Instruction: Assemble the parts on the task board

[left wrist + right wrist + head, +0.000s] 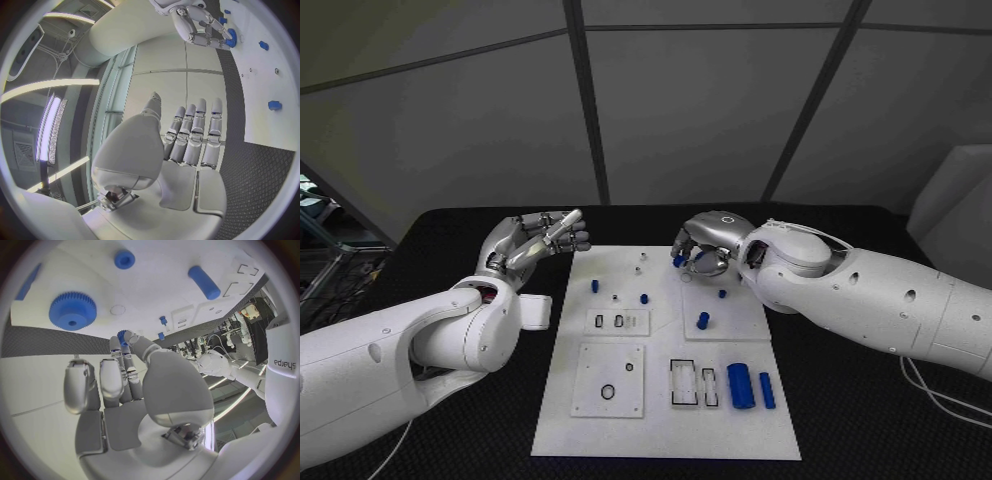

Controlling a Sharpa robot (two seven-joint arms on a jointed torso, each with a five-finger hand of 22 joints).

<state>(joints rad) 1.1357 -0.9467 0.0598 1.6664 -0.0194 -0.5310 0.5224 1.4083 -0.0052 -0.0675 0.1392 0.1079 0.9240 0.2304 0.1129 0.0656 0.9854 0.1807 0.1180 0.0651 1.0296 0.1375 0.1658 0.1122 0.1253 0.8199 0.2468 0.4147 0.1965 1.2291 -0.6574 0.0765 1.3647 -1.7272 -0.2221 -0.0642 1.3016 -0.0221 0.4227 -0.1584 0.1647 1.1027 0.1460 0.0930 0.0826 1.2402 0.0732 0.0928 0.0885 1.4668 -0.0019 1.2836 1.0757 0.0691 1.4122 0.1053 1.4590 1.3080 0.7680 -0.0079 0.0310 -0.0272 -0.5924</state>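
Right hand (704,247) pinches a small blue part (678,260) over the white task board's (661,420) far edge; left hand (538,240) hovers released beside it, above the black table (877,420)

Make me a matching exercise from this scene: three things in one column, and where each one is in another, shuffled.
Things:
1. left hand
2. right hand
3. pair of large blue cylinders

Places:
A. lying on the near right part of the task board
B. beside the board's far left corner, fingers straight, holding nothing
C. over the board's far end

Pairs: 1-B, 2-C, 3-A
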